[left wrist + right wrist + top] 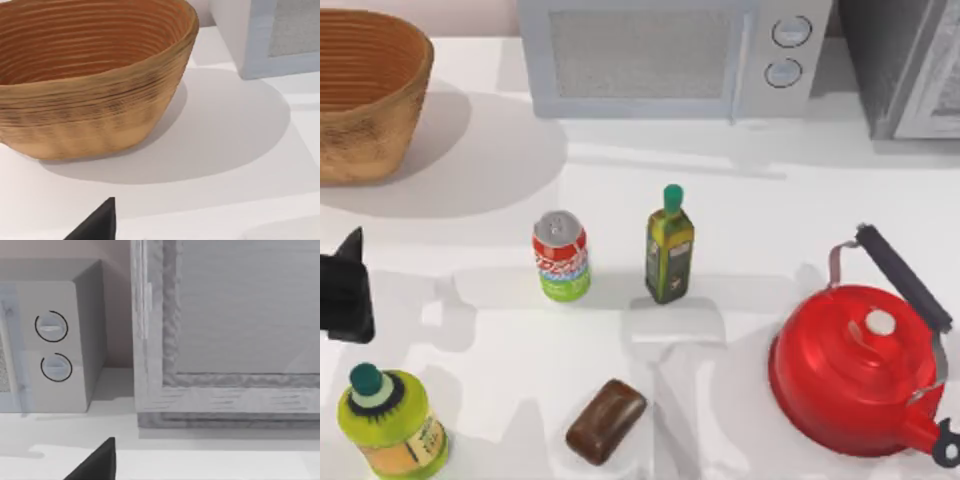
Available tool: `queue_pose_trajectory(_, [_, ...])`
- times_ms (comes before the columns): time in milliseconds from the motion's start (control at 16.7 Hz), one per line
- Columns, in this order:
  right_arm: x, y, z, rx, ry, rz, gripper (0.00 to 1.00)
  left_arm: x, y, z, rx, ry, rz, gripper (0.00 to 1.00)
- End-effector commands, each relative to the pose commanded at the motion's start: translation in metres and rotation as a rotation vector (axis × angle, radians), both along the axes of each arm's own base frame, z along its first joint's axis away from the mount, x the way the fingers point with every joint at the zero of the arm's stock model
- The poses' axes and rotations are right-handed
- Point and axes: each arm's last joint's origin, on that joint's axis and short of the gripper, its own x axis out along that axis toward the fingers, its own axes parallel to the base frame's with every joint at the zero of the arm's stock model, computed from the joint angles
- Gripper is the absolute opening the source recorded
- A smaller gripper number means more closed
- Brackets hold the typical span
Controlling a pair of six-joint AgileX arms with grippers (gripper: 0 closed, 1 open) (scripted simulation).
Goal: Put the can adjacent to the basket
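Observation:
The can [561, 256], with a silver top, a red band and a green base, stands upright near the table's middle. The tan woven basket [365, 110] sits at the far left corner, and its ribbed wall [100, 100] looms close in the left wrist view. My left gripper [345, 290] hovers at the left edge, well left of the can and in front of the basket, holding nothing I can see. A dark part of my right gripper [95, 465] shows in the right wrist view, facing the back right of the table.
A dark-green bottle [669, 245] stands just right of the can. A lime-green bottle [390, 420] is at the front left and a brown block [606, 420] at the front middle. A red kettle [860, 370] fills the right front. A microwave [670, 55] lines the back.

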Motion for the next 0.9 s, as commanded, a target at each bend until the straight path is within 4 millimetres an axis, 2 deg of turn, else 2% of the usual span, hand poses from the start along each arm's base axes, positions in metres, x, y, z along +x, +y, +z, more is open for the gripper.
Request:
queue_pose_trajectory(240, [0.0,0.0,0.0,0.0,0.0,0.0,1.0,0.042,-0.019,0.039,0.082,0.241,-0.104,1.0])
queue_pose_trajectory(480, [0.0,0.0,0.0,0.0,0.0,0.0,1.0,0.098,-0.049,0.06,0.182,0.486,-0.216,1.0])
queue_pose_trajectory(660, [0.0,0.0,0.0,0.0,0.0,0.0,1.0,0.142,-0.079,0.059,0.262,0.659,-0.3,1.0])
queue_pose_trajectory(900, [0.0,0.0,0.0,0.0,0.0,0.0,1.0,0.189,-0.121,0.041,0.366,0.859,-0.403,1.0])
